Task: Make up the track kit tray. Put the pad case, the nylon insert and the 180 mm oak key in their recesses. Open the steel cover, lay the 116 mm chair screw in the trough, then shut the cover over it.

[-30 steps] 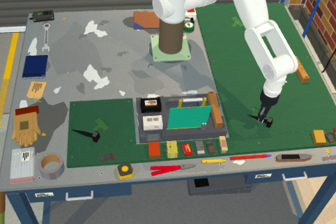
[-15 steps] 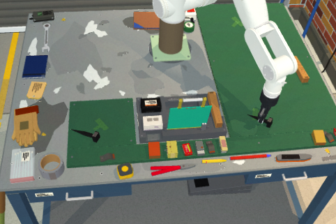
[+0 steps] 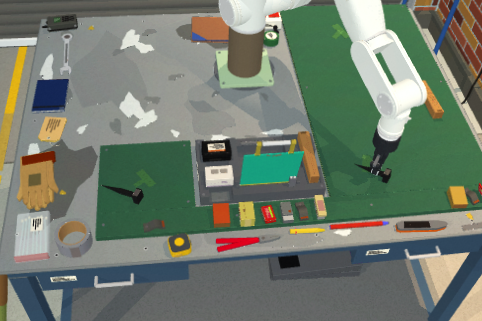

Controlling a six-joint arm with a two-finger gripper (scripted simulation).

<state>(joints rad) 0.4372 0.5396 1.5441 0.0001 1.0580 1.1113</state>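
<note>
The green steel cover (image 3: 271,167) stands raised on its hinges over the trough of the grey kit tray (image 3: 260,170), which also holds a black pad case (image 3: 216,150), a white nylon insert (image 3: 219,176) and an oak key (image 3: 308,156) along its right side. A black chair screw (image 3: 374,171) lies on the green mat to the right of the tray. A second black screw (image 3: 123,192) lies on the small green mat left of the tray. Another oak block (image 3: 433,102) rests near the right edge. My gripper (image 3: 377,168) is down on the right-hand screw, closed around it.
Behind the tray stands the arm's brown base (image 3: 245,55) on its plate. A row of small blocks (image 3: 267,213), red pliers (image 3: 240,242), a pencil and a red pen line the front edge. Gloves (image 3: 36,180), tape roll (image 3: 73,236) and wrench sit far left.
</note>
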